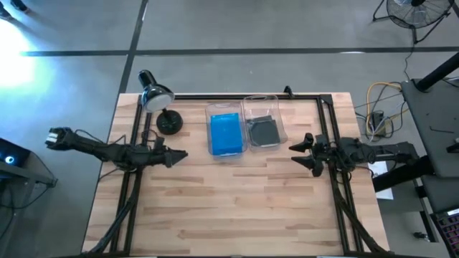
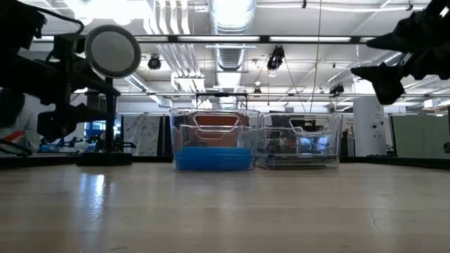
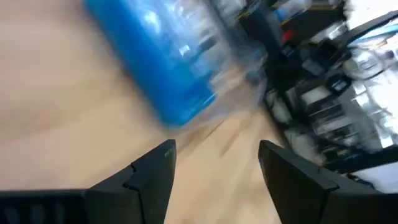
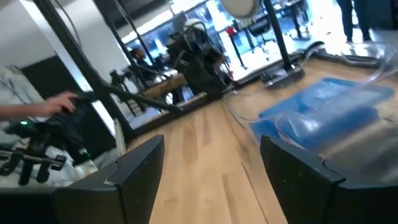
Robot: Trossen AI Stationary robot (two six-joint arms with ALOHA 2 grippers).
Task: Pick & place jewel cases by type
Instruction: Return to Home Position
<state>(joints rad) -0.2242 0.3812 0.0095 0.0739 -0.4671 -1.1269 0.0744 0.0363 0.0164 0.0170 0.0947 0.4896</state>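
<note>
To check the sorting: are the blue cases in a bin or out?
In. The blue cases lie inside the left clear bin; in the low view its walls enclose them.

Two clear bins (left bin (image 1: 209,136), right bin (image 1: 247,107)), one desk lamp (image 1: 156,93) and two robot arms (left arm (image 1: 107,149), right arm (image 1: 373,152)) are on view. One stack of blue jewel cases (image 1: 225,134) and one of dark grey jewel cases (image 1: 264,131) show; cases per stack cannot be counted.
</note>
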